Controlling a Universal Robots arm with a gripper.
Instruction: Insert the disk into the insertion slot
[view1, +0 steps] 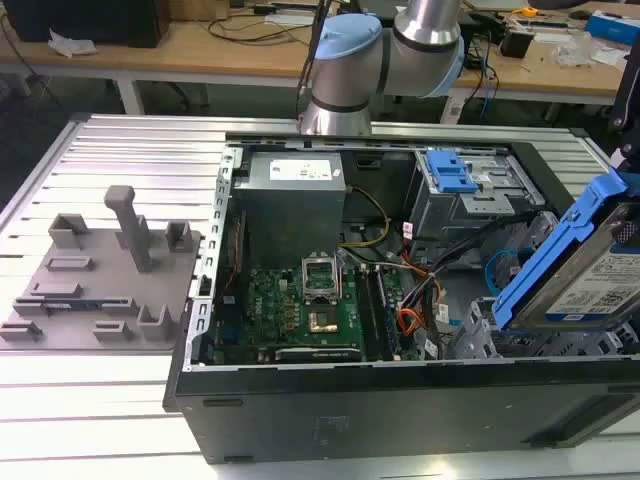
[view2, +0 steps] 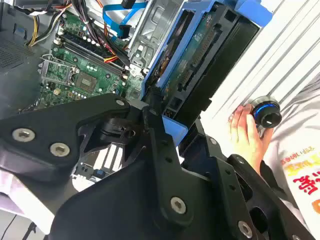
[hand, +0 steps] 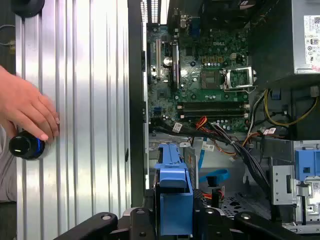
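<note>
Black linkage bars of the gripper (view2: 175, 112) are pressed against the blue carrier edges, pinching the disk (view1: 585, 270) between them. In the exterior view the disk hangs tilted, label side up, at the view's right over the open computer case (view1: 400, 405). Just below its lower edge sits the insertion slot (view1: 475, 335), the grey perforated drive cage; whether they touch I cannot tell. Beyond lie the motherboard (view1: 310, 300) and a taller silver cage (view1: 470, 200) with a blue clip (view1: 450, 172). A person's hand (hand: 27, 107) rests on a blue-ringed knob (hand: 22, 146) on the ribbed aluminium table (hand: 90, 100).
</note>
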